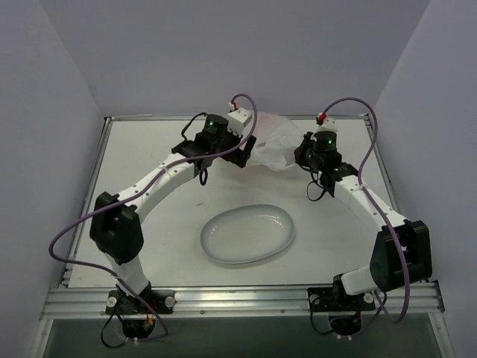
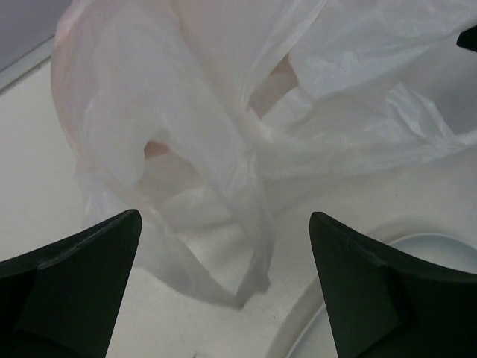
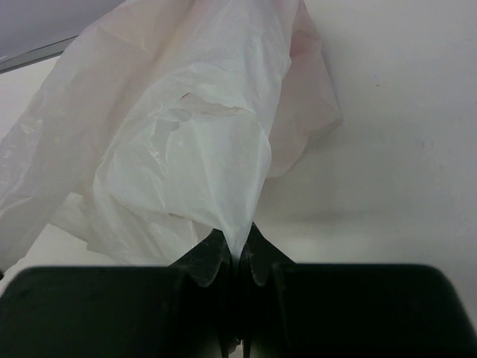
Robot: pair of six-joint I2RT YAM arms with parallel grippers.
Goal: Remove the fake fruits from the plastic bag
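Black and pressed together, the right end effector (image 3: pixel 238 257) pinches a fold of the thin white plastic bag (image 1: pixel 272 145). The left end effector (image 2: pixel 225 224) is spread wide, with bag handles in front. The bag lies on the surface (image 1: pixel 149 156) beyond the plate (image 1: pixel 248 233). Faint pink patches show through it.

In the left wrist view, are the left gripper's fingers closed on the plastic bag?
No, the left gripper has its fingers wide apart, with the plastic bag showing in the open gap between them.
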